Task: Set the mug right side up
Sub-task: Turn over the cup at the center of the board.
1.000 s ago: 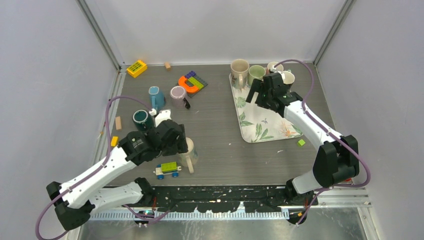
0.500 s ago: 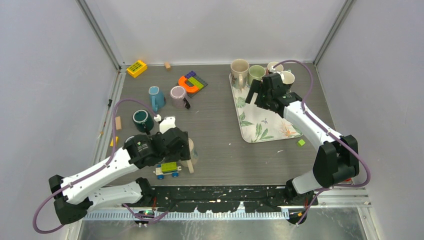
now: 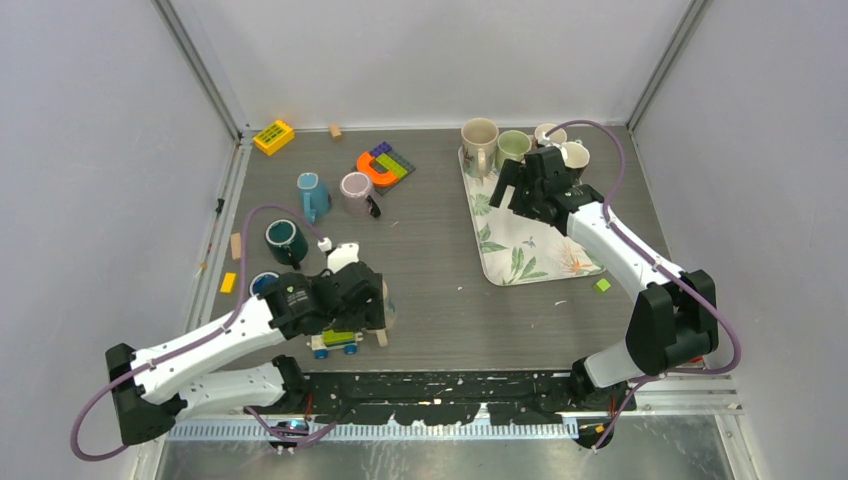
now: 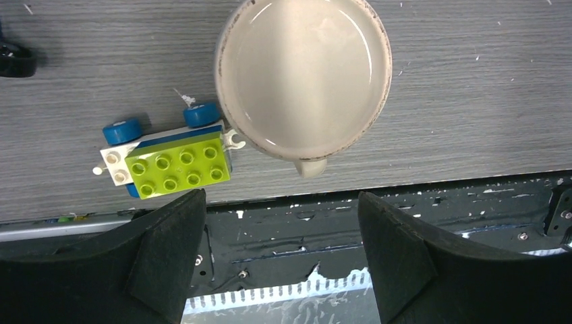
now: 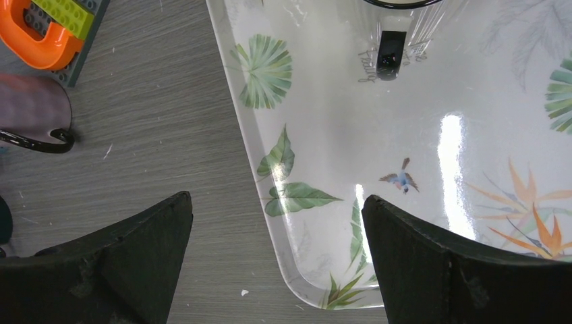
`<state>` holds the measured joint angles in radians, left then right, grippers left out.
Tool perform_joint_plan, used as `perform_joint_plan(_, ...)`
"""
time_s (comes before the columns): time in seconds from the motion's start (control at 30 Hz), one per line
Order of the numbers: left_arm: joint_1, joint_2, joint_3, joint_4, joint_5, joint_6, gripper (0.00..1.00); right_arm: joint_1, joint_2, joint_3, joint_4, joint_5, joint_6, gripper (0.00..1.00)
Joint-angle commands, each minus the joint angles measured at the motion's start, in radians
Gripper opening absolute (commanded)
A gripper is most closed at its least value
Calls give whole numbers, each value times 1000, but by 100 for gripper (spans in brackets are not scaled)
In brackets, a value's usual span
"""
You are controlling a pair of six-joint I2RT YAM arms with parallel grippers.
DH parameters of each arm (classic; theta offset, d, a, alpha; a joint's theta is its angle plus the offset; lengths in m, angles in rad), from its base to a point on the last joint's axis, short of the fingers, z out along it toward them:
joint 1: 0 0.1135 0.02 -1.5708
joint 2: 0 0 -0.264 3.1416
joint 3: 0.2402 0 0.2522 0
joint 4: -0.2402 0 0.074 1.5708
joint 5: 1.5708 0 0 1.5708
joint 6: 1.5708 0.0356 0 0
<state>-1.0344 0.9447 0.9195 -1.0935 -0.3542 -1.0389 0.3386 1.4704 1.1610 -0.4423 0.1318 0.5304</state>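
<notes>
The mug (image 4: 303,74) is cream, stands upright on the table with its mouth up and looks empty; its handle points toward the near edge. In the top view the mug (image 3: 386,318) is mostly hidden under my left gripper (image 3: 355,310). That left gripper (image 4: 283,256) is open, hovers above the mug toward the table's near edge, and has nothing between its fingers. Over the near left part of the leaf-patterned tray (image 5: 405,135) my right gripper (image 5: 276,263) is also open and empty. In the top view the right gripper (image 3: 515,190) is at the back right.
A toy car with a green brick (image 4: 168,162) touches the mug's left side. Teal (image 3: 285,240), blue (image 3: 312,195) and pink (image 3: 355,188) mugs stand at the back left near coloured blocks (image 3: 383,165). Several mugs (image 3: 513,145) crowd the tray's (image 3: 530,250) far end.
My left gripper has moved toward the near edge, so it now covers most of the mug, and its fingers have opened a little. The right arm has not moved.
</notes>
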Motion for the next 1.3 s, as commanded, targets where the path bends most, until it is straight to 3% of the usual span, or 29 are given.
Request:
perform_joint_plan(0.0,-9,34,-10,74,14,-10,84,5,-21,-1,30,-9,-1,100)
perform_joint_plan(0.37,-19,132,-81,198,-33,-29,74,4,-12,-11,45,-25,3,100)
perform_joint_plan(0.97,-19,216,-186,384,-135,-19,36,4,-13,-16,54,-41,5,100)
perform_joint_plan(1.27,-7,239,-190,426,-164,4,32,5,-9,-12,49,-48,3,100)
